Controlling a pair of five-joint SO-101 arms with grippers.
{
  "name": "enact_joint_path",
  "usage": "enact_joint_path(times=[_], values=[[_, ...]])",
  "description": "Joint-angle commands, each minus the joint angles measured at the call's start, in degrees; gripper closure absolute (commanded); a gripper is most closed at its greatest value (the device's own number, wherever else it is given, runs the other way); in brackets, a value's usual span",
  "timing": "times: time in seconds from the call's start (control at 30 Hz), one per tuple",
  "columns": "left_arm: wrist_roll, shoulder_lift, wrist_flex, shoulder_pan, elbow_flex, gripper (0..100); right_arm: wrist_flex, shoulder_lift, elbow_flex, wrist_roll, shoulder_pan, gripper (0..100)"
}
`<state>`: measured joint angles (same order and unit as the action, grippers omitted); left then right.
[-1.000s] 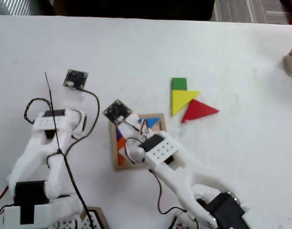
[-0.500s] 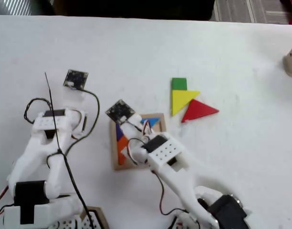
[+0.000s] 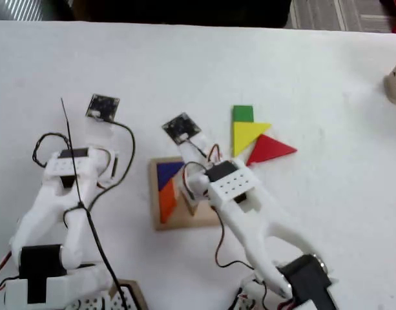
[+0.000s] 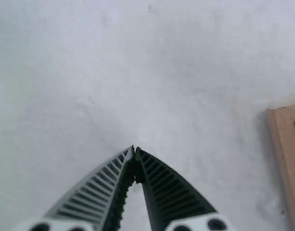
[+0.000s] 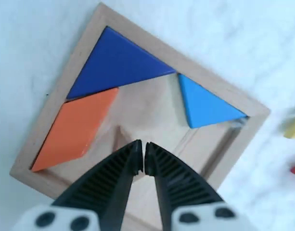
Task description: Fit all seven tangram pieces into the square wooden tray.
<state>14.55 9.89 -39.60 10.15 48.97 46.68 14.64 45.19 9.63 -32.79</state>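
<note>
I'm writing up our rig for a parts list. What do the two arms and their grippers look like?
Both the left arm and right arm are white plastic with black motor blocks. The right carries a grid of small holes. Black and red cables loop to black square boards. The left gripper and right gripper have dark, ribbed, tapering fingers.

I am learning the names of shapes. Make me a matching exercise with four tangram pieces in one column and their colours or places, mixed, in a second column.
Pieces
1. parallelogram
2. square
3. large triangle in the tray
4. small triangle in the tray

Colour or place
a. green, on the table
b. orange, in the tray
c. light blue
d. dark blue

Pairs: 1-b, 2-a, 3-d, 4-c
</note>
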Motion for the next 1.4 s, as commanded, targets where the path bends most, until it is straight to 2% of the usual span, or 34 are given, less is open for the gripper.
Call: enact_joint_path(times=[0.0, 0.23, 0.43, 0.67, 1.07, 1.2, 1.37], values=[[-0.18, 0.13, 1.14, 0.4, -2.55, 97, 5.14, 8.4, -1.05, -0.44, 1.89, 98.1], [-0.18, 0.13, 1.14, 0.4, -2.55, 97, 2.59, 13.32, 9.14, -0.26, 2.95, 98.1], [-0.18, 0.13, 1.14, 0.4, -2.55, 97, -1.1, 7.78, 8.88, -0.26, 1.89, 98.1], [-0.18, 0.13, 1.14, 0.4, -2.55, 97, 0.92, -1.01, 2.64, -0.26, -1.98, 98.1], [-0.18, 0.13, 1.14, 0.4, -2.64, 97, 1.1, -2.24, 0.09, -0.88, -8.31, 98.1], [-0.18, 0.13, 1.14, 0.4, -2.64, 97, 1.54, -1.89, -0.18, -0.88, -7.96, 98.1], [-0.18, 0.13, 1.14, 0.4, -2.73, 97, 5.41, 2.42, -1.14, -0.79, -3.74, 98.1]])
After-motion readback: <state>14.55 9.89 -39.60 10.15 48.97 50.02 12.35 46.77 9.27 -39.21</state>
